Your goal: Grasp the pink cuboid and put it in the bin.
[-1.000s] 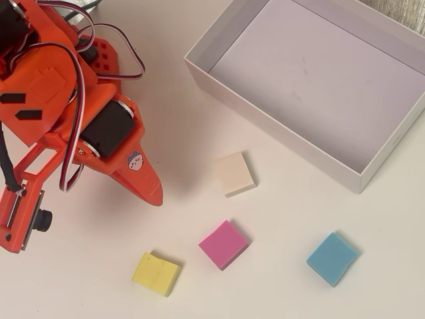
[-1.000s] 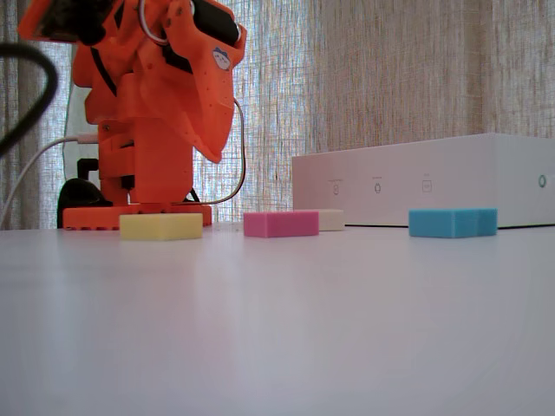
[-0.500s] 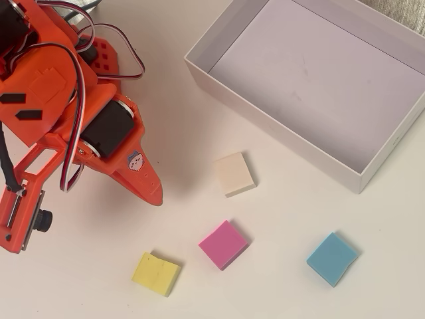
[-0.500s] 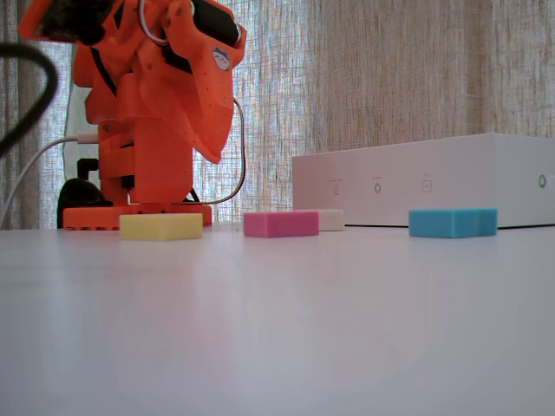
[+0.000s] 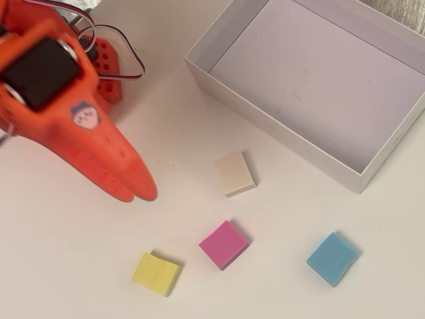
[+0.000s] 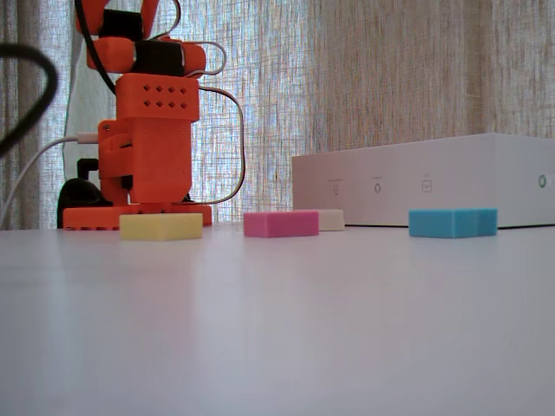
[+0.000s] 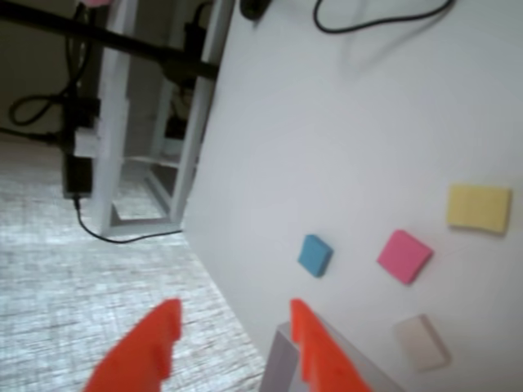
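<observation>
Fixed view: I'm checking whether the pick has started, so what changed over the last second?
Only the arm moved: its upper part, which was folded low over the base with the gripper hanging down, has lifted and now rises out of the top of the picture. Nothing was grasped. The pink cuboid, yellow block, cream block, blue block and bin stayed put.

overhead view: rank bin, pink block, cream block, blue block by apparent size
1. Large shallow white rectangular bin, by far the biggest.
2. Small flat square foam blocks: magenta-pink, cream and blue look about alike, so no ranking among them.
</observation>
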